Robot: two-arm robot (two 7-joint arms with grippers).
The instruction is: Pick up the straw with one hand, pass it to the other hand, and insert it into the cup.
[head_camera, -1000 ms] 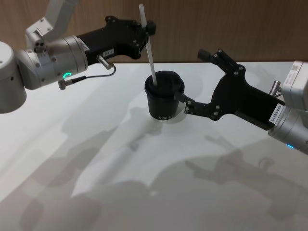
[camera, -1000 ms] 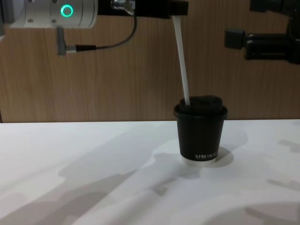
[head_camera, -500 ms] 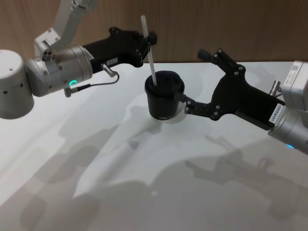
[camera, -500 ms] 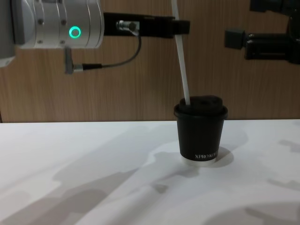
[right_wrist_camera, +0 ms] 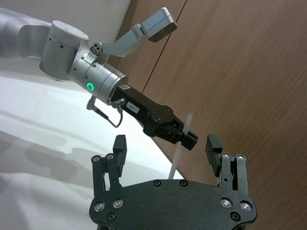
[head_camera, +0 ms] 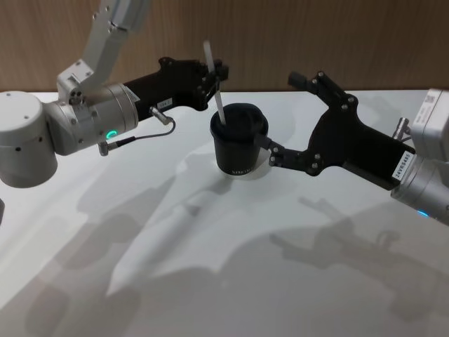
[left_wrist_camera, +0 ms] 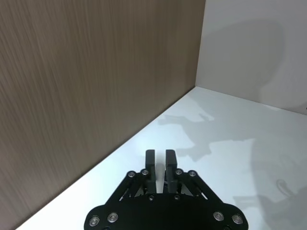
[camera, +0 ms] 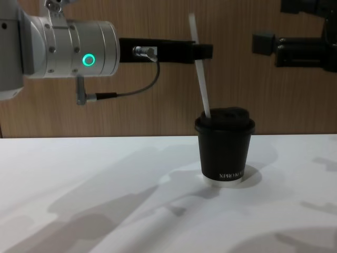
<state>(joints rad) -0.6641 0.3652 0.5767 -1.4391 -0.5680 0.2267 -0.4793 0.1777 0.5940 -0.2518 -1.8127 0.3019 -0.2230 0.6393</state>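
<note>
White and thin, your straw leans in the black lidded cup on the pale table; left gripper pinches it, right gripper gapes beside, wood wall behind.

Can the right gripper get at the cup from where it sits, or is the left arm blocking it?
Probably yes. The right gripper is open beside the cup, its lower finger higher than the cup's lid. The left gripper is shut on the straw above the lid, on the far side, so the cup's right side looks free.
</note>
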